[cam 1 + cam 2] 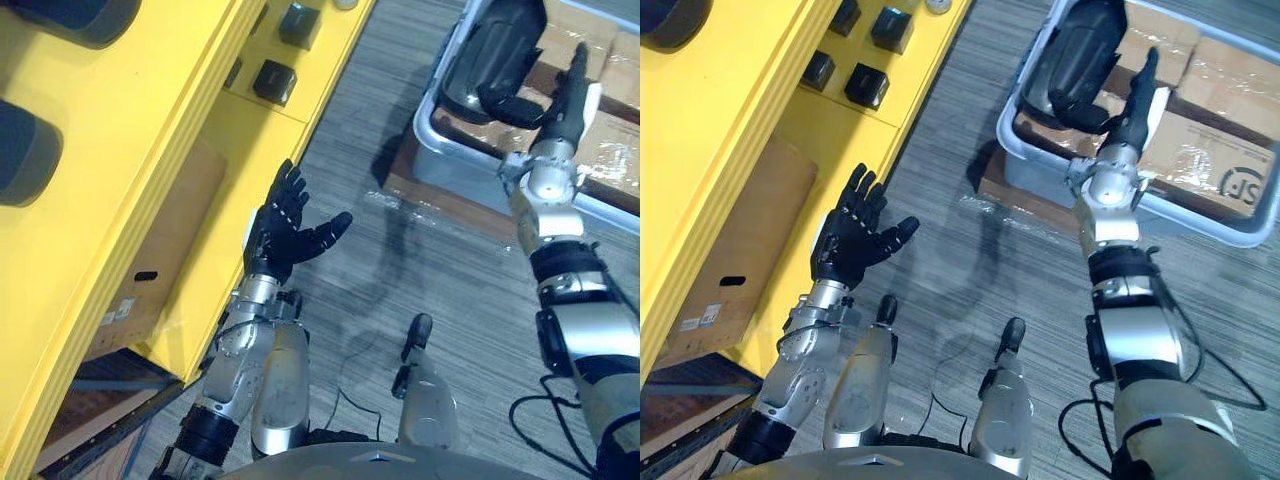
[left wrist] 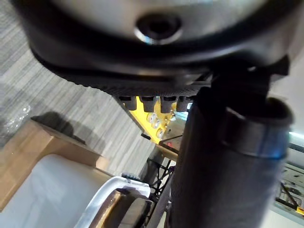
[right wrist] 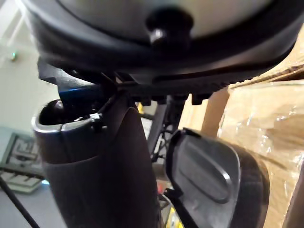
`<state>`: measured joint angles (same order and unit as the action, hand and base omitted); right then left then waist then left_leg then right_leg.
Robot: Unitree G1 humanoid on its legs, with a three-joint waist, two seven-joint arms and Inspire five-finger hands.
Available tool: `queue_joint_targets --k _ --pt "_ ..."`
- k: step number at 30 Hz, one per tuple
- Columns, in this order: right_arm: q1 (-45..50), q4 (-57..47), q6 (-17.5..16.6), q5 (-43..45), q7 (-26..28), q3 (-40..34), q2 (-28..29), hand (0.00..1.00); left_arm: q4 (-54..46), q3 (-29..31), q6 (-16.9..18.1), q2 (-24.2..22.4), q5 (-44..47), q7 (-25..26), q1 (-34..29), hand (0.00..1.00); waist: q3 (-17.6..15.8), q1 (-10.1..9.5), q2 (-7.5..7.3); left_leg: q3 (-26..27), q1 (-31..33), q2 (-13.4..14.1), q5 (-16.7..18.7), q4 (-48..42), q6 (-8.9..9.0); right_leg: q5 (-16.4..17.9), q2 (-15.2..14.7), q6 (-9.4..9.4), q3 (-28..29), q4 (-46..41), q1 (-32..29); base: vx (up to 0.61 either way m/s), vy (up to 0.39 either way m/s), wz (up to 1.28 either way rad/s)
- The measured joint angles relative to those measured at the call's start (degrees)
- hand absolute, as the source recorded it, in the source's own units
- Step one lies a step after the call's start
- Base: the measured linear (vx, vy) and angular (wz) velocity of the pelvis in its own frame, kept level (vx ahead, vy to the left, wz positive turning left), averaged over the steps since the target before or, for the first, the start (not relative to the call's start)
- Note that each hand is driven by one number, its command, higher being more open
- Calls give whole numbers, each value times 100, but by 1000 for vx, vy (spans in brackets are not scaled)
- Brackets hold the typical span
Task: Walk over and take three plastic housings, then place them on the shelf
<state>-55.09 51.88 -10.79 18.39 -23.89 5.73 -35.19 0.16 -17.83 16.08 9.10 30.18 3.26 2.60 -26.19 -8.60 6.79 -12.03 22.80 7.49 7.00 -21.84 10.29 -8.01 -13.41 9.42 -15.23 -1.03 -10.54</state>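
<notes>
**Black curved plastic housing (image 1: 1085, 55) lies in the grey plastic bin (image 1: 1040, 185)**

It rests against the bin's far left corner. The right hand (image 1: 1135, 95), fingers straight, reaches alongside it, likely lining up a grasp. The left hand (image 1: 850, 240) hangs spread beside the yellow metal shelf (image 1: 740, 130), free.

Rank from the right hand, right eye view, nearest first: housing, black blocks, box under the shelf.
1. Housing, in the bin, by the right hand.
2. Black blocks, on the yellow shelf.
3. Box, under the shelf, far left.
</notes>
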Motion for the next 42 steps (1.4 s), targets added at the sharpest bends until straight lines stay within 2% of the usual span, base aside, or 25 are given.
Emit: queue_joint_targets --k 5,7,12,15,17,23,25,29,34,37,42 --pt "-705 679 570 24 -790 165 -189 100 348 -115 125 -99 95 37 -2 100 -92 -97 162 -62 154 -7 -84 -1 15 0 -4 0 -46 -94 -150 -70 0 7" --pt "-827 916 773 38 -1089 145 -438 100 455 -218 135 -148 108 42 -16 100 -156 -118 230 -117 227 -17 -138 10 19 0 -4 0 -95 -129 -210 -48 -4 9" --pt "-1037 1329 1059 54 -1152 -75 -841 100 703 -339 140 -154 279 47 -26 100 -188 -104 293 -131 287 -15 -176 5 33 0 -5 0 -81 -196 -298 -8 -2 0" --pt "-1339 1600 1172 56 -1132 -71 -1084 100 733 -448 159 -164 343 38 -36 100 -227 -106 384 -123 300 -11 -193 8 35 1 -7 -1 -54 -242 -350 -17 -5 -3" --pt "-1380 1604 1147 55 -1072 -62 -1182 100 779 -504 193 -180 342 31 -36 100 -226 -127 418 -121 327 -10 -203 9 35 4 -9 -4 -44 -270 -400 0 0 0" --pt "-1563 1399 500 32 -800 374 -1213 100 1129 -686 280 -215 351 41 -58 100 -234 -177 483 -127 418 -5 -239 18 47 6 -10 -8 -40 -309 -510 0 0 0" --pt "-1564 979 146 -5 -798 406 -1213 100 1128 -684 327 -228 353 40 -66 100 -228 -211 492 -129 415 -10 -284 70 51 15 -29 -12 -47 -353 -545 4 -1 3" --pt "-1573 496 -144 -279 -747 644 -1212 100 1112 -641 417 -228 370 33 -49 100 -228 -223 492 -183 318 -48 -401 221 52 67 -91 -68 -139 -508 -541 -12 -9 11" --pt "-1530 494 -30 -442 -528 726 -1141 100 1072 -619 420 -226 369 26 -40 100 -228 -218 492 -245 168 -83 -618 524 48 157 -159 -91 -208 -681 -540 -65 -25 11" --pt "-1523 659 76 -441 -46 859 -1065 100 1072 -657 418 -227 367 28 -38 100 -228 -223 492 -267 96 -76 -753 744 49 158 -174 -94 -242 -689 -544 -74 -28 7" --pt "-1520 1093 565 -343 786 1081 -1007 100 1124 -712 418 -227 367 28 -40 100 -228 -288 492 -304 80 -76 -908 950 61 157 -199 -97 -312 -688 -571 -38 -14 7"
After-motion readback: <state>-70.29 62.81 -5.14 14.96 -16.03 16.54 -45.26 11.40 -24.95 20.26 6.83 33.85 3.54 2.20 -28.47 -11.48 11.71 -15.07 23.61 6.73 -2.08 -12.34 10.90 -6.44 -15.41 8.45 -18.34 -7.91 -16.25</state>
